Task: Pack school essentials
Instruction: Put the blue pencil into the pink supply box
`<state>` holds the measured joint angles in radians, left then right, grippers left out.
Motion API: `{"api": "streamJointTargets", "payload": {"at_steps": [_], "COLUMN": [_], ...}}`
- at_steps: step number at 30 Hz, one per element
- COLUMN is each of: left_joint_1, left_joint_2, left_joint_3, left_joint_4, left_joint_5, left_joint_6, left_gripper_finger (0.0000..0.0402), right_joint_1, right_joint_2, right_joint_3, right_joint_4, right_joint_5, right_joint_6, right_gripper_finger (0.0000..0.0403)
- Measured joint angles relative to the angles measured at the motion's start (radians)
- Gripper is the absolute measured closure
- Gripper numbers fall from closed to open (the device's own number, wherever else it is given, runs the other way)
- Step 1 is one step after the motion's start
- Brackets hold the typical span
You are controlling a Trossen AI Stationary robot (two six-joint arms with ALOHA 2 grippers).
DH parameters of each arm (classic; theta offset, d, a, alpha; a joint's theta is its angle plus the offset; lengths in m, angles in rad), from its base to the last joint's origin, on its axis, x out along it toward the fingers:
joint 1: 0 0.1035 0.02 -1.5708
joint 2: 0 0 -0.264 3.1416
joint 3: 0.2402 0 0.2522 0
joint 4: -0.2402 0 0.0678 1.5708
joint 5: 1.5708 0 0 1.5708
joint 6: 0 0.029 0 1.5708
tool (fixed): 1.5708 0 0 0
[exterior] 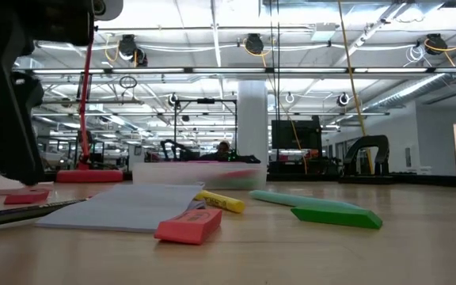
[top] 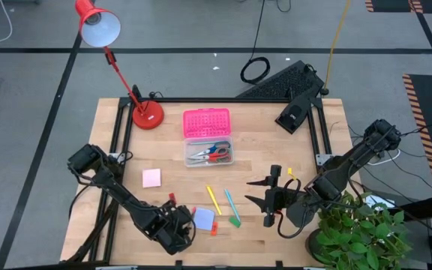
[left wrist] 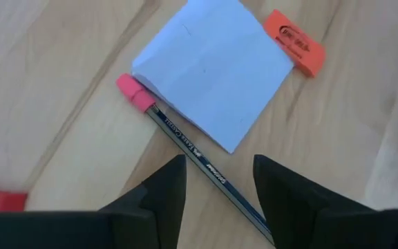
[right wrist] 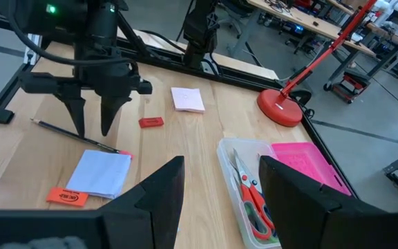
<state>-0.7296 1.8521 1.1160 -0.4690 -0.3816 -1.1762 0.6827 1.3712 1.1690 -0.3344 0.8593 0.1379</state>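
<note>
My left gripper (left wrist: pixel 216 162) hangs open over a dark blue pencil (left wrist: pixel 185 142) with a pink end, one finger on each side; I cannot tell if they touch it. The pencil lies against a blue note pad (left wrist: pixel 213 69), with a red eraser (left wrist: pixel 294 41) beside the pad. Another red eraser (top: pixel 172 199) and a pink note pad (top: pixel 151 178) lie to the left. A yellow pencil (top: pixel 213 199), a teal pencil (top: pixel 231 202) and a green eraser (top: pixel 235 221) lie mid-table. My right gripper (top: pixel 252 191) waits open right of them. Scissors (right wrist: pixel 251 197) lie in the clear box (top: pixel 208 152).
A red desk lamp stands on its base (top: pixel 148 115) at the far left. The box's pink lid (top: pixel 206 122) lies behind the box. A black stand (top: pixel 297 112) sits at the far right, and a green plant (top: pixel 358 232) at the near right corner.
</note>
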Motion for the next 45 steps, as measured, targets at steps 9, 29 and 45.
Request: {"api": "streamJointTargets", "payload": {"at_steps": [9,29,45], "left_joint_1": [0.005,0.035,0.144], "left_joint_2": [0.07,0.073,-0.09], "left_joint_3": [0.003,0.004,-0.005], "left_joint_4": [0.002,-0.104,-0.253], "left_joint_5": [0.021,0.024,-0.099], "left_joint_6": [-0.031,0.022,0.268], "left_gripper_finger": [0.0231,0.0389,0.0377], "right_joint_1": [0.0,0.0,0.0], "right_joint_2": [0.0,0.0,-0.001], "right_joint_3": [0.0,0.0,0.0], "right_joint_4": [0.0,0.0,-0.024], "right_joint_5": [0.0,0.0,0.0], "right_joint_6": [0.0,0.0,0.0], "right_gripper_finger": [0.0222,0.0222,0.0222]}}
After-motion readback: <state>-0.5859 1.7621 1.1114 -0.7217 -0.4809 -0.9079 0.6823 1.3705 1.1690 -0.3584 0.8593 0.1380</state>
